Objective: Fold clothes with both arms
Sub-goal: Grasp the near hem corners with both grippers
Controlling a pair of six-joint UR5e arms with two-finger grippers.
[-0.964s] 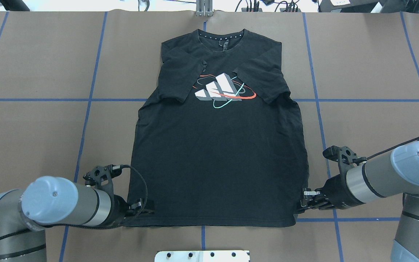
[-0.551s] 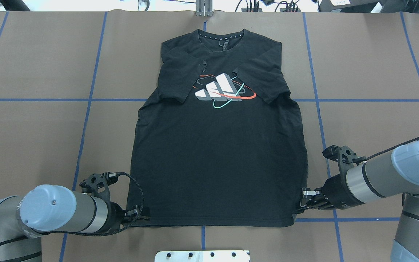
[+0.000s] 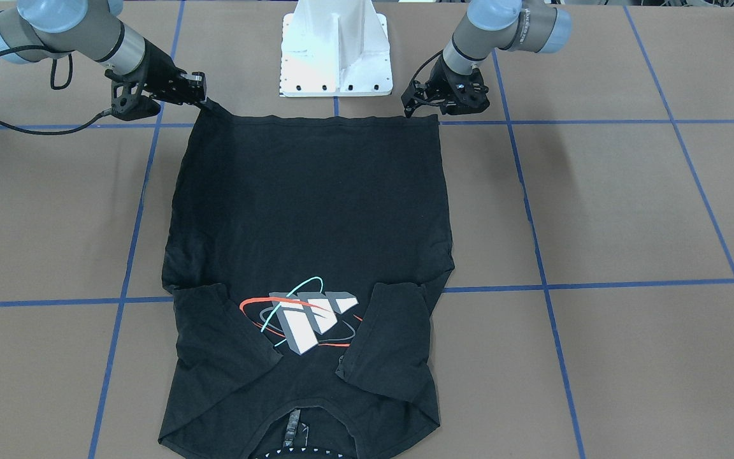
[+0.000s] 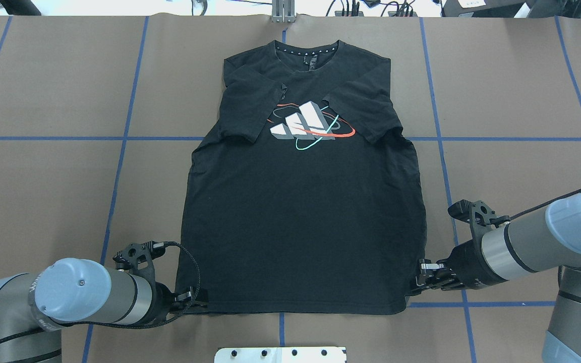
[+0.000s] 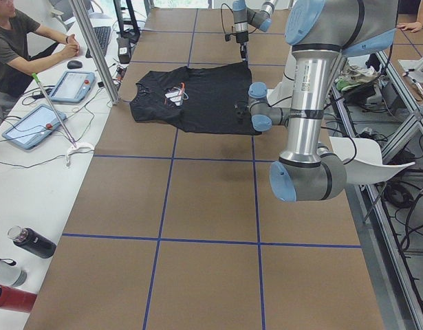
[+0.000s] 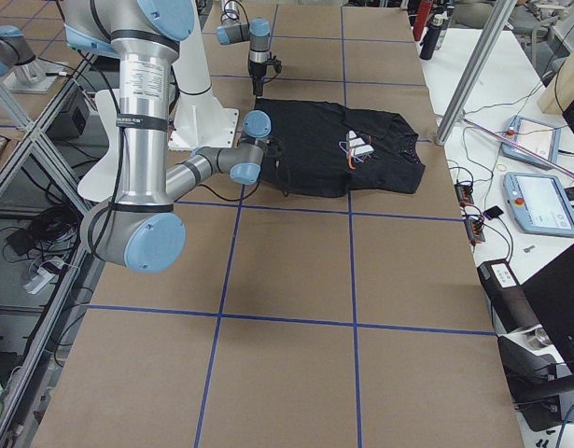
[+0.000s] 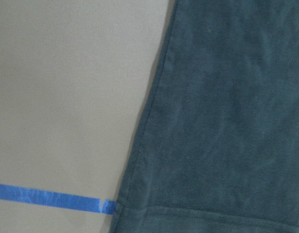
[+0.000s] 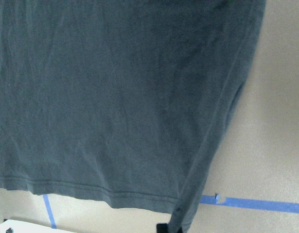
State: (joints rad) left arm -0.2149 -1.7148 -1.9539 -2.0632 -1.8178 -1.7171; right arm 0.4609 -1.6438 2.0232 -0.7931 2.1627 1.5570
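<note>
The black T-shirt (image 4: 300,227) lies flat on the brown table, collar at the far side, both sleeves folded in over the logo (image 4: 310,126). My left gripper (image 4: 200,302) sits low at the near-left hem corner and looks open. The left wrist view shows that corner (image 7: 139,204) lying flat. My right gripper (image 4: 414,288) is shut on the near-right hem corner. There the cloth (image 3: 214,109) rises slightly toward the gripper (image 3: 206,101). In the front-facing view the left gripper (image 3: 408,107) stands just behind the hem.
The white pedestal base (image 3: 335,51) stands right behind the hem, between the arms. Blue tape lines (image 4: 119,166) grid the table. In the left side view a person (image 5: 18,48) sits at a side bench with tablets and bottles.
My left gripper has drawn back toward the robot along the shirt's left edge and now sits at the hem corner. The right gripper and the shirt have stayed put.
</note>
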